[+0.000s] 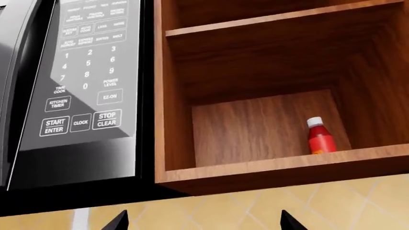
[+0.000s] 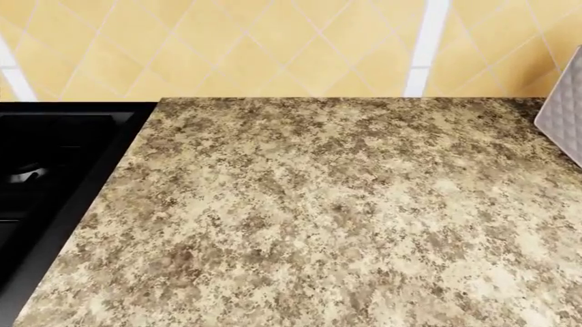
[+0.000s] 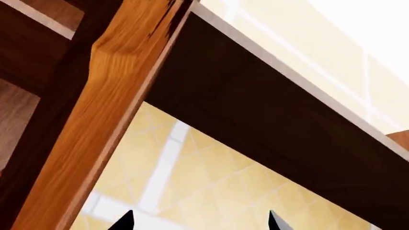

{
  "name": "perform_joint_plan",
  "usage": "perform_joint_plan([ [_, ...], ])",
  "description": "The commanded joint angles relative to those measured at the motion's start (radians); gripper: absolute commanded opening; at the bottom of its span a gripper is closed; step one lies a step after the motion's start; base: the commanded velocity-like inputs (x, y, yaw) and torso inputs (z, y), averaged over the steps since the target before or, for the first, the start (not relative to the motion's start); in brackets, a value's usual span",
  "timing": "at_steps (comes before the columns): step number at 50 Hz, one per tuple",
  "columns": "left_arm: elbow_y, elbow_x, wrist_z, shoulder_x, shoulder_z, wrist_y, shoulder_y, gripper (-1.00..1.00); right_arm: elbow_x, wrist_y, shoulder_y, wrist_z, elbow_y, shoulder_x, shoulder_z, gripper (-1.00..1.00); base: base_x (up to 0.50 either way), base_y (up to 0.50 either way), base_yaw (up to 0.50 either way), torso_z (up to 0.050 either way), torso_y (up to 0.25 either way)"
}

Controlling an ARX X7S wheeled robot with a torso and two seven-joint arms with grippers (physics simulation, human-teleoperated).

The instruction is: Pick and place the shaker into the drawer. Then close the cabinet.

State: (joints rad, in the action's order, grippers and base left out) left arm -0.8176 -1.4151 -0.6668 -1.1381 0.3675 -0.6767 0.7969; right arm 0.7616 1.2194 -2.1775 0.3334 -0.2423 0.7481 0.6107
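Observation:
The shaker is on the open wall shelf; the drawer and the drawer cabinet are out of view in every frame. My left gripper (image 1: 203, 221) is open and empty; only its two dark fingertips show, pointing up at the yellow tiled wall below a wall shelf. My right gripper (image 3: 199, 221) is open and empty too, its tips pointing up at the underside of a wall cabinet. Neither arm shows in the head view, which looks down on a speckled brown stone counter (image 2: 345, 218).
A black microwave (image 1: 83, 91) with a keypad hangs beside an open reddish-brown wall shelf (image 1: 281, 167) holding the shaker, a small red bottle with a white cap (image 1: 319, 136). A black cooktop (image 2: 46, 184) lies at the counter's left. A grey appliance corner (image 2: 565, 116) stands at the right edge.

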Motion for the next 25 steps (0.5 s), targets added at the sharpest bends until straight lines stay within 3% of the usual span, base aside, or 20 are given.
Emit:
perform_joint_plan([
  [1, -0.043, -0.043, -0.027, 0.031, 0.015, 0.004, -0.038, 1.0, -0.079, 0.035, -0.174, -0.054, -0.064, -0.183, 0.02, 1.0, 0.0, 0.0, 0.0, 0.0, 0.0],
  [5, -0.057, -0.048, -0.026, 0.049, 0.043, 0.004, -0.077, 1.0, -0.11, -0.002, -0.162, -0.095, -0.052, -0.23, 0.042, 1.0, 0.0, 0.0, 0.0, 0.0, 0.005],
  [11, -0.076, -0.054, -0.022, 0.083, 0.093, 0.003, -0.144, 1.0, -0.171, -0.265, -0.127, -0.262, 0.035, -0.266, 0.109, 1.0, 0.0, 0.0, 0.0, 0.0, 0.006],
  [16, -0.107, -0.066, -0.03, 0.114, 0.129, 0.002, -0.202, 1.0, -0.109, -0.277, -0.109, -0.326, 0.161, -0.344, 0.073, 1.0, 0.0, 0.0, 0.0, 0.002, 0.004],
  [25, -0.171, -0.125, -0.039, 0.158, 0.253, -0.004, -0.333, 1.0, -0.167, -0.319, -0.11, -0.374, 0.315, -0.427, 0.144, 1.0, 0.0, 0.0, 0.0, 0.001, 0.002],
])
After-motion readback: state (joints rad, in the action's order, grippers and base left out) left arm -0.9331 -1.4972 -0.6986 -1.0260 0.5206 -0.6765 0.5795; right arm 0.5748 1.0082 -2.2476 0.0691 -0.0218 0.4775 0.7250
